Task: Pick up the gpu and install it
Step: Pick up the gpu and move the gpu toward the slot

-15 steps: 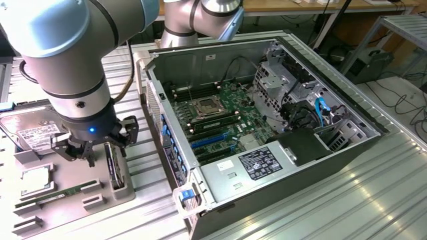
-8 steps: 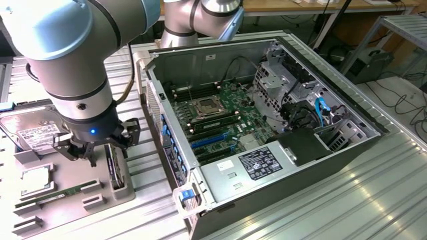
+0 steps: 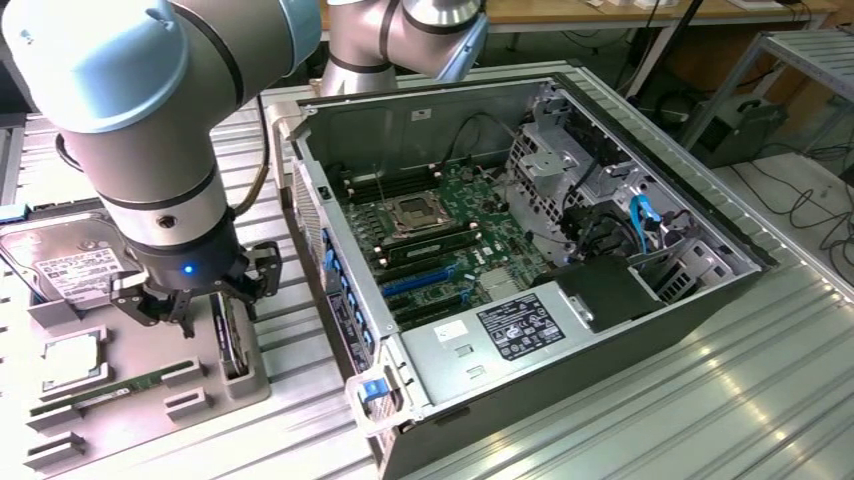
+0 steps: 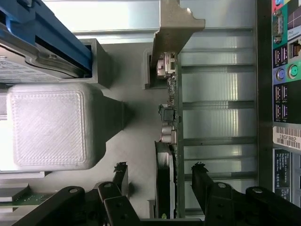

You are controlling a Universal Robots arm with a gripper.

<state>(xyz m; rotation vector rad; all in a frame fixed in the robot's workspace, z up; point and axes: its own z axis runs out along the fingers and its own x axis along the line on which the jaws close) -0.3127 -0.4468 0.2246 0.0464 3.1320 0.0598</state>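
Black fingers (image 4: 121,175) of the gripper (image 4: 161,176) sit closest to the wrist camera, spread open with 1 on each side of the gpu (image 4: 169,120) and neither touching it, so nothing is gripped yet. The gpu stands on edge in a slot of the grey holder (image 4: 134,70) and is seen edge-on: silver bracket (image 4: 176,23) at the far end, green board running toward the gripper, black fan (image 4: 163,188) bulging from 1 face between the fingers. In the exterior view the holder lies to the exterior view's left of the open computer case (image 3: 534,250), with a hard drive (image 3: 67,265) near the arm. The main risk looks like an uneven squeeze. The card appears to sit nearer 1 finger than the other, so that pad would likely land first and lever the thin board sideways in its slot. The opposite pad would probably meet the rounded fan housing rather than flat board, which invites a slipping or tilted hold. A tilted lift could also snag the bracket on the slot wall, dragging the holder or dropping the card.
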